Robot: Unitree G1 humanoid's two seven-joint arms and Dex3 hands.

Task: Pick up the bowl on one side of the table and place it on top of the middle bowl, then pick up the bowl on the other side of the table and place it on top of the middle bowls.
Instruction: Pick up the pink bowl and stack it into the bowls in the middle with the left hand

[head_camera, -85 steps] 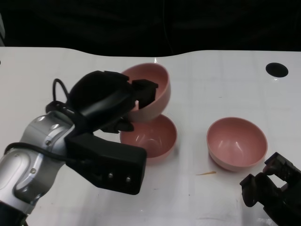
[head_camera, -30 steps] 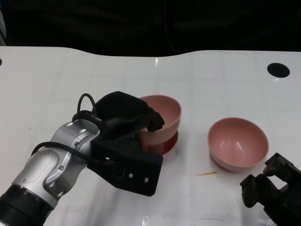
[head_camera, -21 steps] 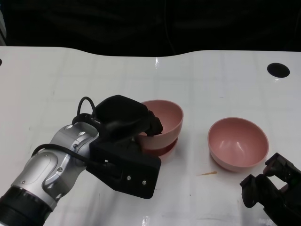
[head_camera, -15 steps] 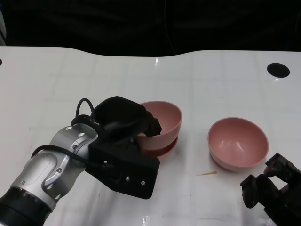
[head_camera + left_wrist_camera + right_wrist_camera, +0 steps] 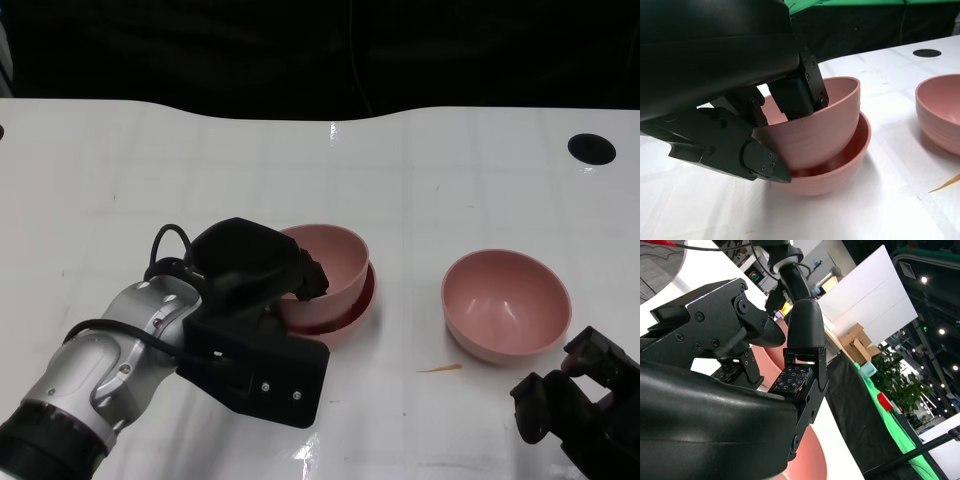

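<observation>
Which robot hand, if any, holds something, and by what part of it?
The left robot hand is letting go of the upper pink bowl's rim, fingers inside and outside the wall, as it sits tilted in the middle bowl. The right robot hand holds nothing.

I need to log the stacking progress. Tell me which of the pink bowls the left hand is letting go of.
The upper bowl of the stack: the left hand is letting go of its rim as it sits tilted inside the middle bowl. The right-side bowl stands alone, untouched.

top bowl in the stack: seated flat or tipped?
Tipped. The top bowl sits inside the middle bowl with its rim slanted, and the left robot hand is letting go of its near wall.
</observation>
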